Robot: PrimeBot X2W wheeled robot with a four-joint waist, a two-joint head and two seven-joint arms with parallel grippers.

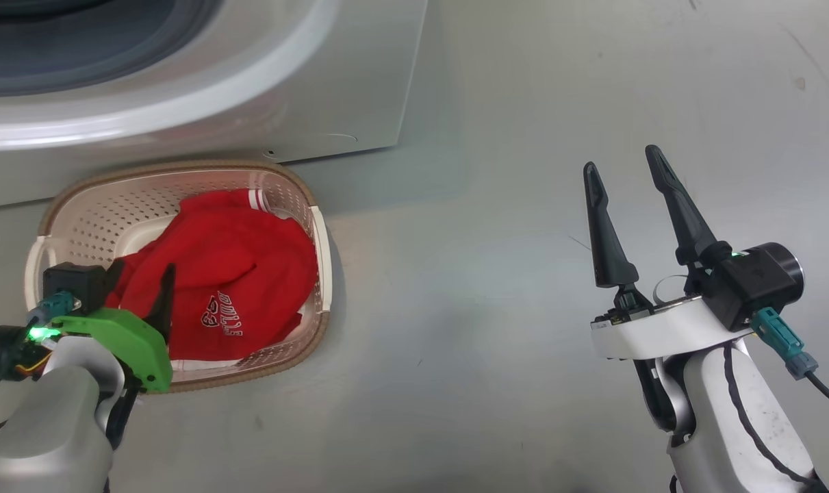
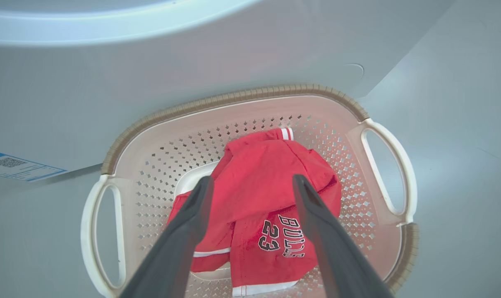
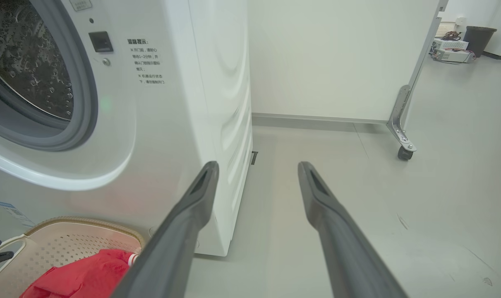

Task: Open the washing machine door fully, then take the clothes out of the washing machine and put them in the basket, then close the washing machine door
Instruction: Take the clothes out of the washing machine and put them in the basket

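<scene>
Grey floor (image 1: pixel 524 103), smooth and faintly scuffed, spreads across the scene and carries everything on it. The washing machine (image 3: pixel 171 103), a white front-loader, stands on it with its round opening uncovered, so the dimpled steel drum (image 3: pixel 22 54) shows inside the grey rubber seal (image 3: pixel 82 124). A block of small printed text sits on the machine's front beside the opening. Past the machine's right side stands a pale partition panel (image 3: pixel 337 58) on a metal bracket with a caster wheel (image 3: pixel 404 154). The basket (image 2: pixel 250 111), cream perforated plastic with a brown woven-look rim and white loop handles (image 2: pixel 393 165) at its two ends, sits on the floor close against the foot of the machine's front, below the opening. The clothes (image 2: pixel 267 178) lie inside it in a heap: red fabric with white trim and a striped cuff towards the machine, and white "BULLS" lettering over a "23" (image 2: pixel 281 240) on the side nearer the robot. The left jaws stand wide apart above the basket and grip nothing; their dark fingers (image 2: pixel 184 231) point down over the red heap, one to each side of its middle, and whether the tips touch the cloth cannot be told. The right jaws are also spread wide and empty, their fingers (image 1: pixel 602 233) held over bare floor well to the right of the basket. A small blue sticker (image 2: pixel 14 165) sits low on the machine's front, left of the basket in the left wrist view.
</scene>
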